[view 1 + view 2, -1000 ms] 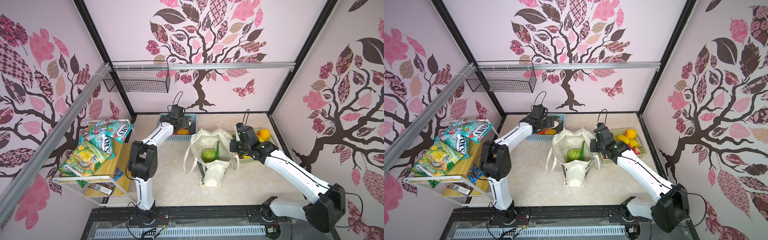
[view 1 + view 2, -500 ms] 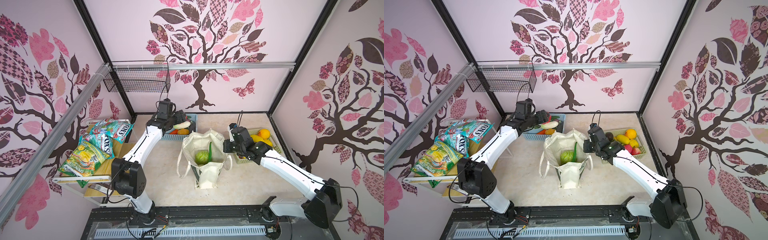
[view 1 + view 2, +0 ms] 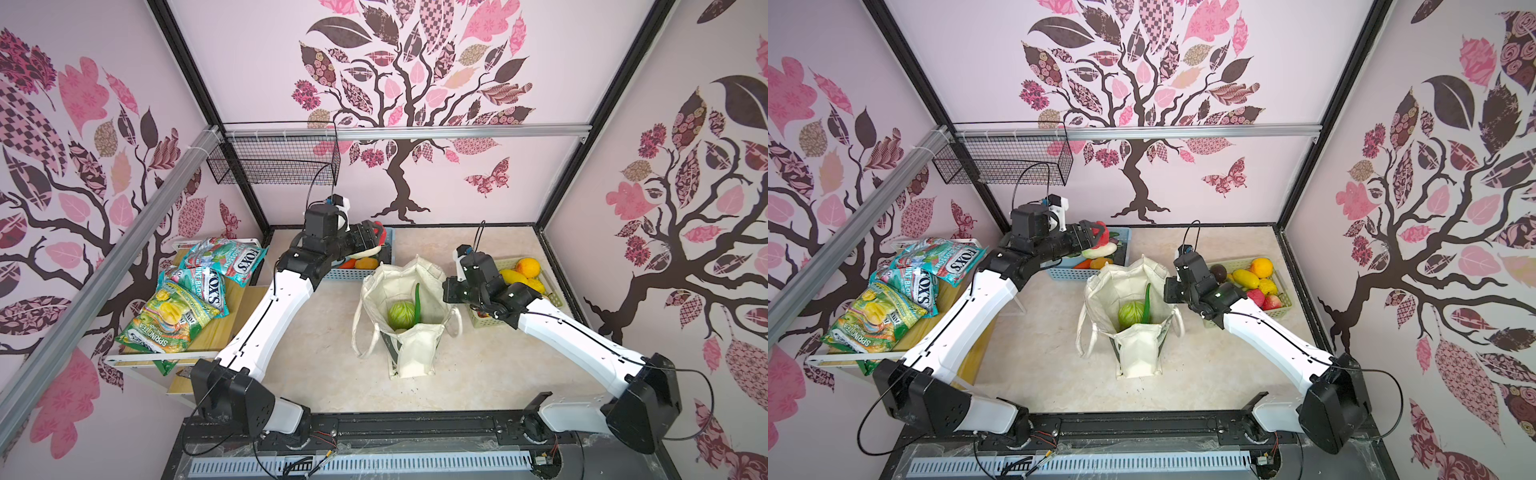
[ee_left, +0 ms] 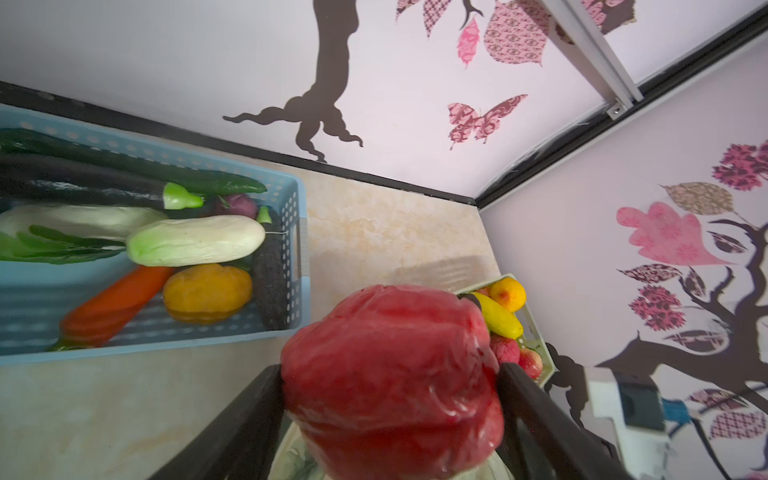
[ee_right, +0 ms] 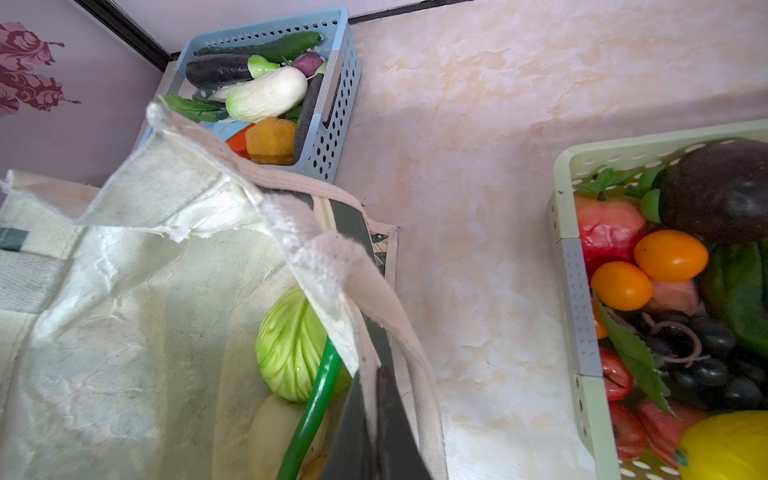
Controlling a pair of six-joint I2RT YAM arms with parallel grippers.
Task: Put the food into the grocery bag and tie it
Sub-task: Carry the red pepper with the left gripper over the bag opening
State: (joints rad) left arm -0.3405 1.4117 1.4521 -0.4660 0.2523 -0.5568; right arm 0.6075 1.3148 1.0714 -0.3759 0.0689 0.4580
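Marbled tabletop [image 3: 324,332]: left jaws around red pepper [image 4: 390,374], now up out of blue basket [image 4: 145,328]; right jaws tight on grocery bag [image 3: 413,353].

Both arms out, both pincers gripping.
My left arm [image 3: 270,320] reached to the far side, wrist level, left gripper [image 4: 390,370] clamped wide round a pepper [image 4: 386,332]; my right arm [image 3: 573,336] bent inward to the middle, right gripper [image 5: 374,424] pinched tight on the rim of the bag [image 5: 124,332].
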